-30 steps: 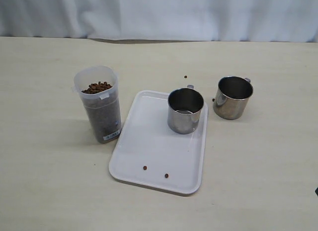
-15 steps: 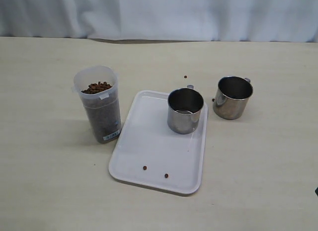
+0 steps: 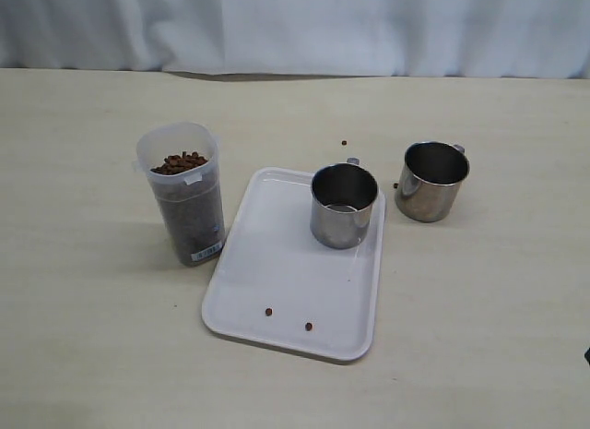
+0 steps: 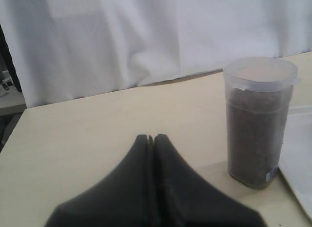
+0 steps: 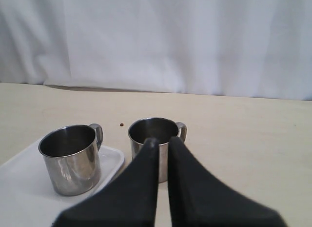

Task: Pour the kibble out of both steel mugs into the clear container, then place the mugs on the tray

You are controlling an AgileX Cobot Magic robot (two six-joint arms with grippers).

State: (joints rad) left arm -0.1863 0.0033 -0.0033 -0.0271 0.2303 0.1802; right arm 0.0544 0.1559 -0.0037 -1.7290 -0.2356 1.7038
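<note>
While the left gripper (image 4: 154,137) had its fingers pressed together on nothing, the right gripper (image 5: 162,140) stood closed and empty too. Beyond the right one, a steel mug (image 3: 344,208) stood upright in the far right corner of the tray (image 3: 277,281). The other mug (image 3: 431,182) stood on the desk (image 3: 92,337) just off that corner. The clear container (image 3: 182,208), holding kibble (image 3: 180,161), stood beside the tray's left edge. Two pellets (image 3: 268,311) lay near its near edge.

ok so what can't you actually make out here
Left wrist view: most of the tray, cut by the frame edge.
Right wrist view: front of the steel mug off the tray, behind the right gripper, jaws shut.
Exterior view: label text on the clear container, too small.
</note>
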